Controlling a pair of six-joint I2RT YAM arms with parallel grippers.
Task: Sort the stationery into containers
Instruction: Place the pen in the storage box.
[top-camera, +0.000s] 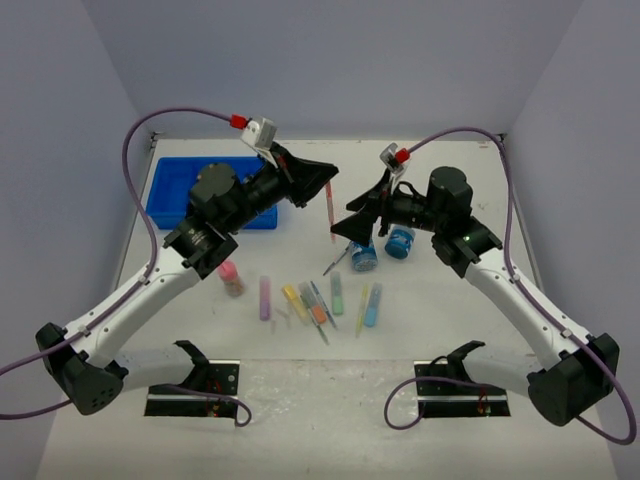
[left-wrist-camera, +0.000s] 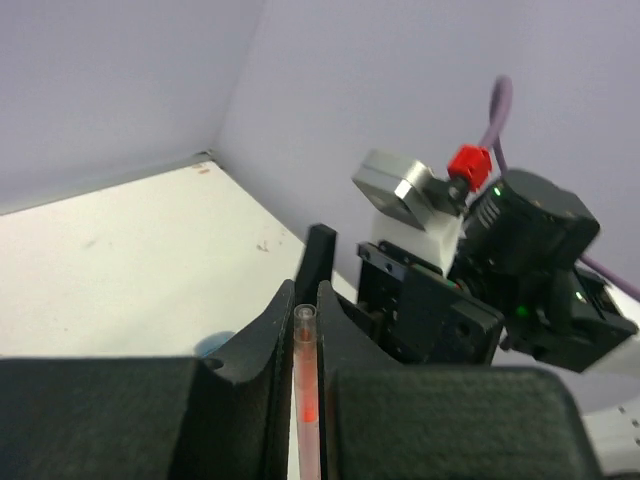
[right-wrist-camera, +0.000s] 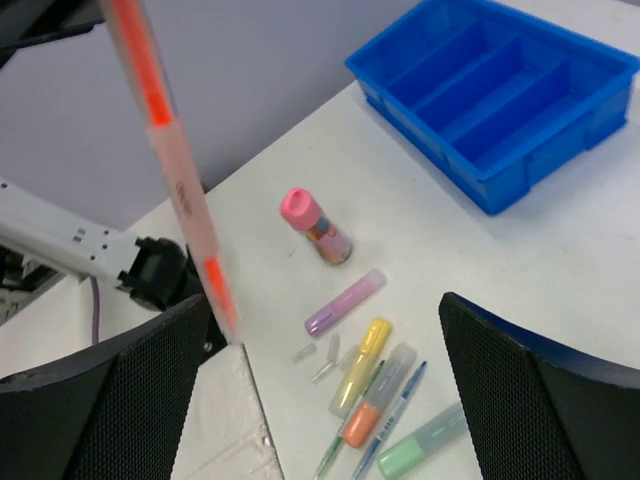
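My left gripper (top-camera: 322, 186) is shut on a thin red pen (top-camera: 330, 210) and holds it in the air above the middle of the table; the pen (left-wrist-camera: 305, 390) runs up between the fingers. My right gripper (top-camera: 347, 228) stands open just right of the pen and apart from it, and in its wrist view the pen (right-wrist-camera: 165, 150) crosses in front of the left finger (right-wrist-camera: 130, 400). The blue tray (top-camera: 175, 195) lies at the far left. On the table lie a pink-capped bottle (top-camera: 231, 278), a purple marker (top-camera: 265, 297), a yellow marker (top-camera: 293, 300), an orange marker (top-camera: 318, 310), a green marker (top-camera: 337, 293) and a blue marker (top-camera: 372, 304).
Two small round blue tubs (top-camera: 363, 257) (top-camera: 400, 241) stand under the right arm. Thin pens lie among the markers, one of them (top-camera: 335, 263) beside the nearer tub. Small clear caps (right-wrist-camera: 325, 355) lie beside the yellow marker (right-wrist-camera: 362, 365). The tray (right-wrist-camera: 500, 95) has several narrow compartments.
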